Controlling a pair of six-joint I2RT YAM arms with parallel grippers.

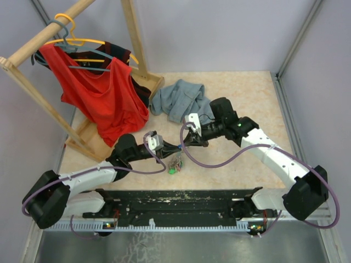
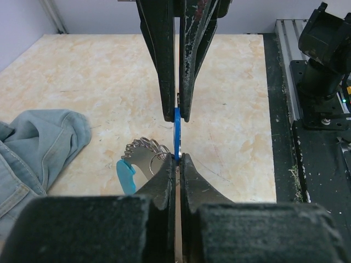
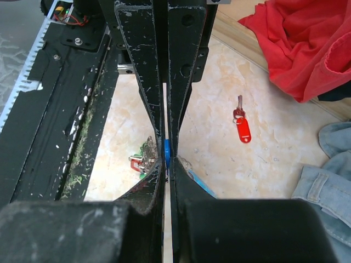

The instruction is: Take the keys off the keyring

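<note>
My left gripper [image 1: 175,149] and my right gripper [image 1: 186,143] meet tip to tip above the table, both shut on the thin blue head of one key [image 2: 176,133], which also shows in the right wrist view [image 3: 166,148]. The keyring hangs just beside it: a light blue part [image 2: 126,176], a grey part and a silvery chain [image 2: 144,148]. Red and green keys [image 3: 139,159] dangle below it, seen as a small bunch in the top view [image 1: 175,164]. A separate red-headed key [image 3: 241,129] lies loose on the table.
A grey-blue denim garment [image 1: 178,98] lies behind the grippers. A wooden rack [image 1: 33,44] with a red shirt [image 1: 104,98] on hangers stands at the back left. The black base rail [image 1: 181,200] runs along the near edge.
</note>
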